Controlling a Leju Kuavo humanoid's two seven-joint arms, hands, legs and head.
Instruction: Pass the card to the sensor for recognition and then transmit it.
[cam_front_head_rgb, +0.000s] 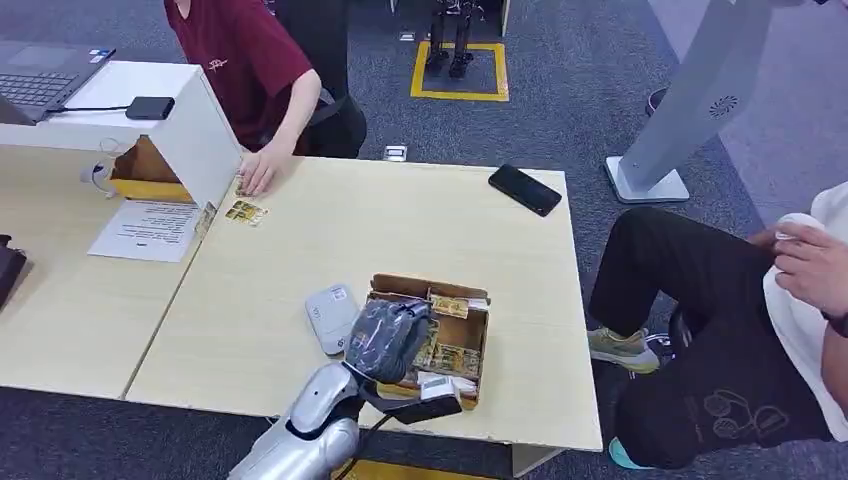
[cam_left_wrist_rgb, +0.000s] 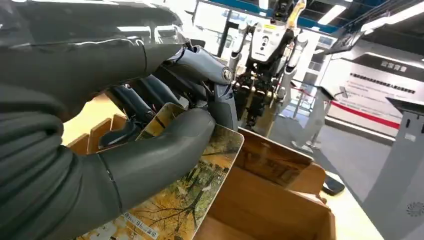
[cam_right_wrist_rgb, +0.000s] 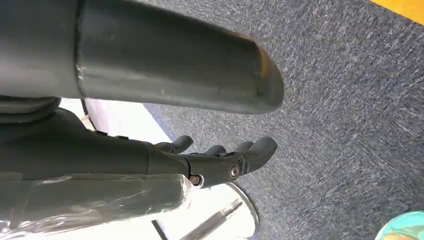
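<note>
My left hand (cam_front_head_rgb: 390, 340) reaches into the brown cardboard box (cam_front_head_rgb: 400, 285) near the table's front edge. In the left wrist view this hand (cam_left_wrist_rgb: 150, 165) pinches a card (cam_left_wrist_rgb: 200, 192) printed with yellow autumn trees, thumb on its face and dark fingers behind it, just above the box (cam_left_wrist_rgb: 270, 200). More such cards (cam_front_head_rgb: 455, 358) lie in the box. The white rounded sensor (cam_front_head_rgb: 330, 317) lies flat on the table just left of the box. My right hand (cam_right_wrist_rgb: 215, 160) hangs over grey carpet, fingers stretched out and holding nothing.
A person in a red shirt (cam_front_head_rgb: 250, 60) rests a hand beside a card (cam_front_head_rgb: 246, 212) at the far table edge. A black phone (cam_front_head_rgb: 525, 189) lies at the far right corner. A second person (cam_front_head_rgb: 740, 330) sits to the right. A white stand (cam_front_head_rgb: 190, 130) holds a laptop at left.
</note>
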